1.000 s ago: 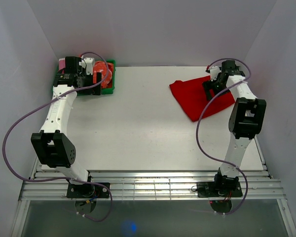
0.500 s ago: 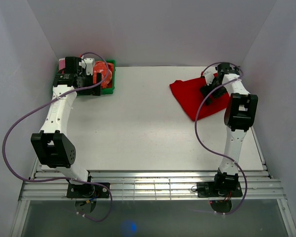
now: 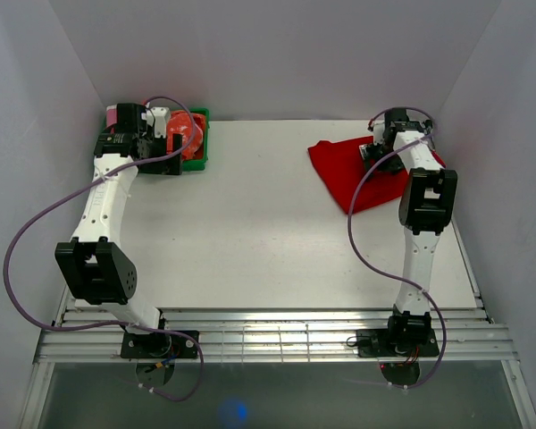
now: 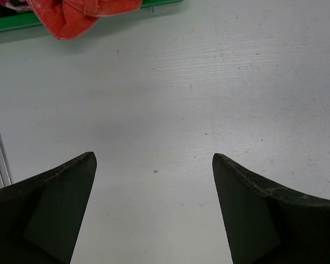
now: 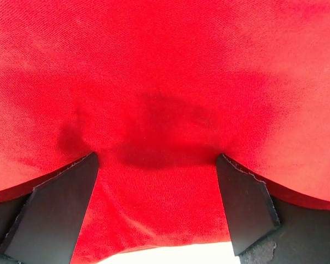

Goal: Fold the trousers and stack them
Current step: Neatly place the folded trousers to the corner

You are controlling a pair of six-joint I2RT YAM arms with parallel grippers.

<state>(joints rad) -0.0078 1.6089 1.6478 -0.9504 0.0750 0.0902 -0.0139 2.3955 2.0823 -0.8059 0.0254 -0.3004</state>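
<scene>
- A pale grey table [image 3: 250,232] is enclosed by plain white walls [image 3: 277,54] on three sides, and metal rails [image 3: 277,335] are fixed along its near edge, where both arm bases are bolted.
- The trousers [image 3: 339,170] are seen as a flat, spread-out piece of bright red cloth at the far right of the table, with one corner pointing towards the near side.
- The right arm [image 3: 424,192] is stretched out to the far right, its wrist placed over the far part of the trousers.
- In the right wrist view the right gripper [image 5: 157,158] is shown spread wide, with both dark fingers [image 5: 55,214] held low over the red cloth and nothing pinched between them. A dark shadow is cast on the cloth between them, but it cannot be told whether the cloth is touched.
- A green bin [image 3: 201,134] is set at the far left corner of the table, and bunched orange-red cloth [image 3: 186,134] is held in it.
- The left arm [image 3: 107,201] is extended towards that bin.
- The left gripper [image 4: 153,158] is likewise shown released, its fingers wide apart above bare table, with the bin's edge and the orange-red cloth seen beyond them.
- Purple cables [image 3: 22,237] are looped beside each arm.
</scene>
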